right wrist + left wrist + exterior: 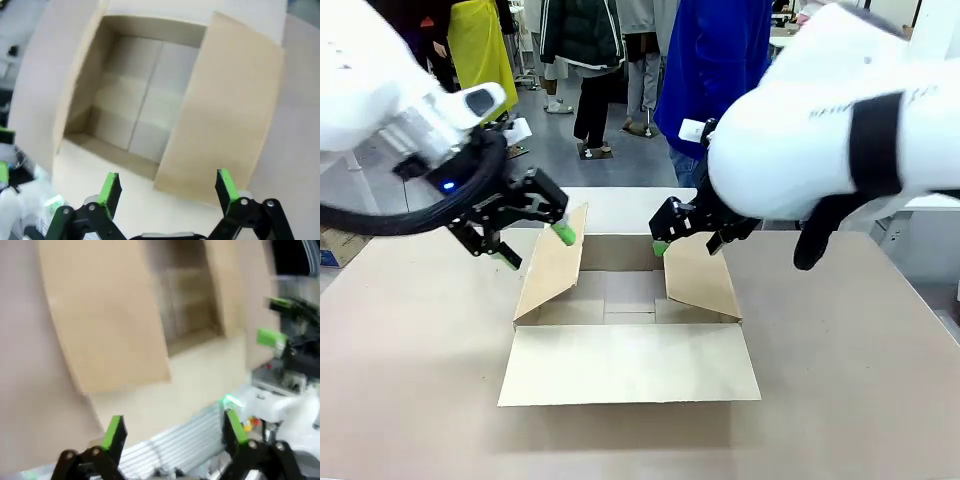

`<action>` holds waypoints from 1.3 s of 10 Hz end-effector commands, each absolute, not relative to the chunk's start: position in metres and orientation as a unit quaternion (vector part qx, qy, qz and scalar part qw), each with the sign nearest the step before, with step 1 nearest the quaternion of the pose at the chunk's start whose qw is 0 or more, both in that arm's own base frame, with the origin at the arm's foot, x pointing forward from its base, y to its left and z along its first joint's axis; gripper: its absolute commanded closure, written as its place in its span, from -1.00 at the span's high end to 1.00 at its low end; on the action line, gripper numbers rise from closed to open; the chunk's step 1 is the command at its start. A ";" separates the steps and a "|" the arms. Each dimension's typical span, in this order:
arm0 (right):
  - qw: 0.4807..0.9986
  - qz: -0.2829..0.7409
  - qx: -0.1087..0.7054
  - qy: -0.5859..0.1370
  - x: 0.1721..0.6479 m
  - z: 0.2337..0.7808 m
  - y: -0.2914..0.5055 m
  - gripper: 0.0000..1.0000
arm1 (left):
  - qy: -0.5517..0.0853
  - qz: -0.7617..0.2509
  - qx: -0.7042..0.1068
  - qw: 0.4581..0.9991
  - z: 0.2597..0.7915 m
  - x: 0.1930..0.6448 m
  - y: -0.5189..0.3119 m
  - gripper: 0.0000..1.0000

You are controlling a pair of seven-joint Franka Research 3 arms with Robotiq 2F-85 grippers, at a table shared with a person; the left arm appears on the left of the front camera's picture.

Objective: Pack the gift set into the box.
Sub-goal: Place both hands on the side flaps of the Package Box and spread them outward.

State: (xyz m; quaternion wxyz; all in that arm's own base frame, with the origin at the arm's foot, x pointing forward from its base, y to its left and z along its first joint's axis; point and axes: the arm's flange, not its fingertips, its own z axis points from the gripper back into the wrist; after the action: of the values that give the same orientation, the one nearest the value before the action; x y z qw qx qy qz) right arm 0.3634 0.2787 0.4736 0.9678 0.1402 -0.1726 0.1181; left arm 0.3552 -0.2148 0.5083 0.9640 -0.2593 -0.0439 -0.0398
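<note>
The box (630, 365), a wide shallow brown carton, lies open mid-table with its front flap flat toward me and both side flaps standing up. Its inside (135, 105) holds nothing. My left gripper (534, 246) is open at the top far edge of the left flap (550, 270), both green pads clear of it. My right gripper (688, 244) is open at the far top of the right flap (700, 280). The left wrist view shows open fingers (114, 432) above the blurred flap (105, 315). Open fingers (225, 185) also show in the right wrist view. The gift set is out of view.
A person in a blue top (715, 70) stands at the far side of the table (410, 400). Bare tabletop spreads left, right and in front of the box. In the left wrist view the other arm's gripper (280, 335) shows at the right.
</note>
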 end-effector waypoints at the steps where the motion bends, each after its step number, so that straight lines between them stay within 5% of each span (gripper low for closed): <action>1: 0.980 0.075 0.121 -0.141 0.379 0.477 0.273 1.00 | 0.010 0.049 -0.207 0.977 0.509 0.398 -0.225 1.00; 4: 0.968 0.118 0.200 -0.090 0.369 0.486 0.233 1.00 | 0.011 0.045 -0.265 0.963 0.498 0.413 -0.217 1.00; 6: 0.950 0.122 0.281 -0.055 0.363 0.487 0.207 1.00 | -0.004 0.062 -0.210 0.976 0.495 0.410 -0.223 1.00; 13: 0.931 0.092 0.290 -0.200 0.369 0.479 0.207 1.00 | -0.004 0.062 -0.210 0.976 0.495 0.410 -0.223 1.00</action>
State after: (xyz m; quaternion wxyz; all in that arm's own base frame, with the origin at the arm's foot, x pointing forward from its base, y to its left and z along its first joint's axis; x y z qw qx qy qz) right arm 0.3714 0.2044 0.4900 0.9416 0.2796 -0.1658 0.0880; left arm 0.4135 -0.2243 0.4958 0.9744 -0.2186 0.0044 0.0514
